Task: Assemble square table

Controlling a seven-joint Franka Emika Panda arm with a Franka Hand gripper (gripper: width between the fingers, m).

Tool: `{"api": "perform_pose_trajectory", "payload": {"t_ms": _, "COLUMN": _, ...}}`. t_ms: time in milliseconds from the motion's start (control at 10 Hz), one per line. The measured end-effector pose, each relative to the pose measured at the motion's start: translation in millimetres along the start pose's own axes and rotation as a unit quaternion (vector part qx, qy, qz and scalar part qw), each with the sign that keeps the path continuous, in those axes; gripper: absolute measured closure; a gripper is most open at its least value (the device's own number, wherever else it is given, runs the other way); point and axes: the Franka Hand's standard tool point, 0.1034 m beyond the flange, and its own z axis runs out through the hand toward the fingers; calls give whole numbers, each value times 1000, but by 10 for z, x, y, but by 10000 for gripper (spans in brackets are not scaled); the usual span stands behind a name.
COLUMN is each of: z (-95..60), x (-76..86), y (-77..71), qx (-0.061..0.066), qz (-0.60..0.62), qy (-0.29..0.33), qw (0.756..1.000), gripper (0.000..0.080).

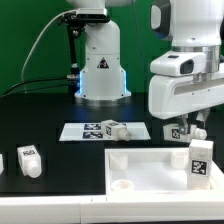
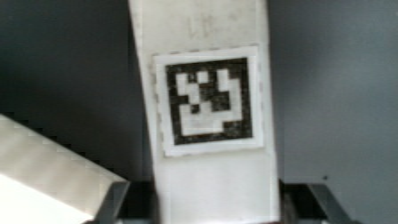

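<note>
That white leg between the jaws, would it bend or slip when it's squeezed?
It probably would not bend: the leg looks thick, with straight edges. It may be a little slippery, since its surface looks smooth. Its flat tagged face suggests it would not roll easily.

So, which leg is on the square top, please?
The upright leg at the exterior view's right, under the end effector; a second leg lies on the marker board, a third leg on the black table.

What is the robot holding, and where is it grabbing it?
A white table leg. The tool pinches it on two sides at one end, past its tag.
</note>
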Motion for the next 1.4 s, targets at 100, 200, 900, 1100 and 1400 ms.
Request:
{"api": "perform_pose_trajectory", "payload": {"t_ms": 100, "z": -11, "x": 23, "y": 8, "qx": -20, "qz": -94, "qy": 17, "qw": 995, "gripper": 515}}
{"api": "perform_pose_trajectory", "payload": {"t_ms": 200, "z": -10, "x": 18, "y": -8, "qx": -41, "qz": -194, "qy": 30, "qw": 980, "gripper": 515}}
{"api": "perform_pose_trajectory", "payload": {"t_ms": 900, "z": 96, "x": -221, "y": -135, "qx": -84, "qz": -404, "qy": 61, "qw": 909, "gripper": 515}}
{"api": "perform_pose_trajectory", "payload": {"t_ms": 1100, "z": 114, "x": -304, "y": -489, "qx": -90, "qz": -474, "qy": 79, "qw": 872, "gripper": 515}}
{"api": "perform_pose_trajectory", "payload": {"t_ms": 1400, "z": 122, "x": -313, "y": -466, "qx": -92, "qz": -530, "qy": 70, "qw": 840, "gripper": 515}}
